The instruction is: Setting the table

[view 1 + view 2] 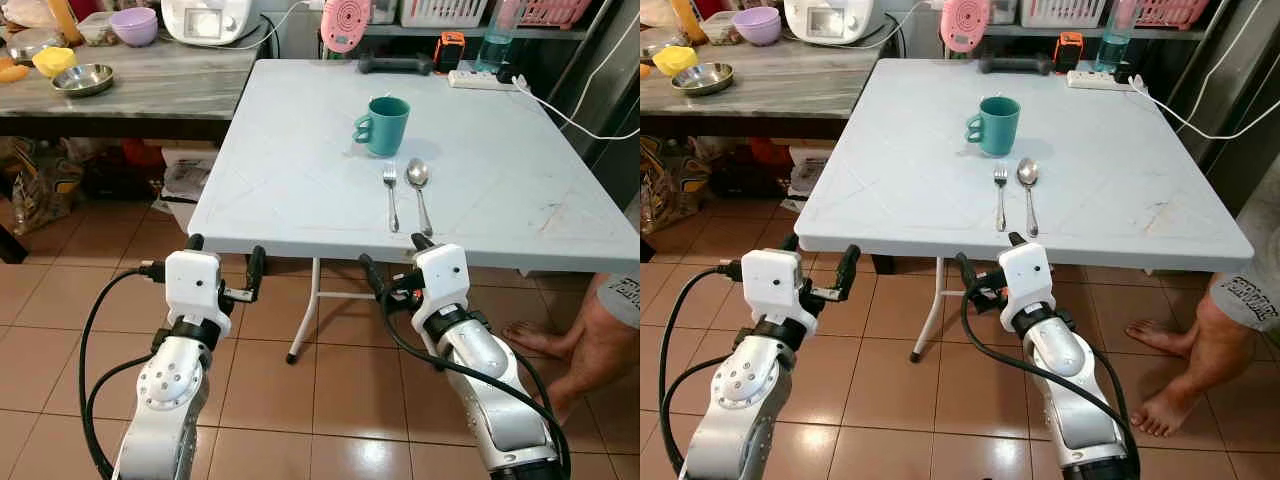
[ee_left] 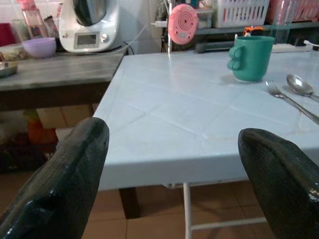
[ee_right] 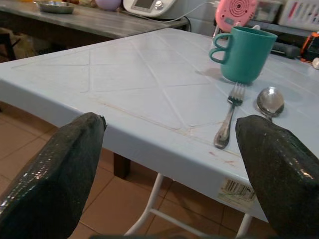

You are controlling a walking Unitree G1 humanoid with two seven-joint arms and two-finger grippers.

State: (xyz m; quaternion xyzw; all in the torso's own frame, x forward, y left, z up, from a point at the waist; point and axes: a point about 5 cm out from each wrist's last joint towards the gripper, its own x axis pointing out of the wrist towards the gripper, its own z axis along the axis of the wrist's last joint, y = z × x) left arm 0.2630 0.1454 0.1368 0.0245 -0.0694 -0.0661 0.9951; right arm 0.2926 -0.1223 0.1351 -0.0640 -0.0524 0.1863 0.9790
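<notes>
**Both grippers empty at the table edge, place setting partly laid**

Left eye view: the pale blue square plastic surface (image 1: 300,150) carries a teal ceramic mug (image 1: 384,124) near its middle. Just on the robot's side of the mug lie a steel fork (image 1: 391,196) and a steel spoon (image 1: 419,190), side by side and parallel, handles toward the robot. The left gripper (image 1: 222,255) and right gripper (image 1: 392,255) hover just off the near edge, well short of the mug.

Right eye view: the same layout; a person's bare legs (image 1: 1200,350) stand on the tiled floor off the mug's right.

Left wrist view: the two black fingers (image 2: 60,184) stand wide apart with nothing between them, aimed across the surface to the left of the mug.

Right wrist view: its fingers (image 3: 55,169) are likewise spread and empty, the fork lying straight ahead, nearer than the mug.

Judging by this, mug and cutlery look placed; the next move probably calls for fetching another item, perhaps from the grey wooden counter (image 1: 150,90) left of the mug.
</notes>
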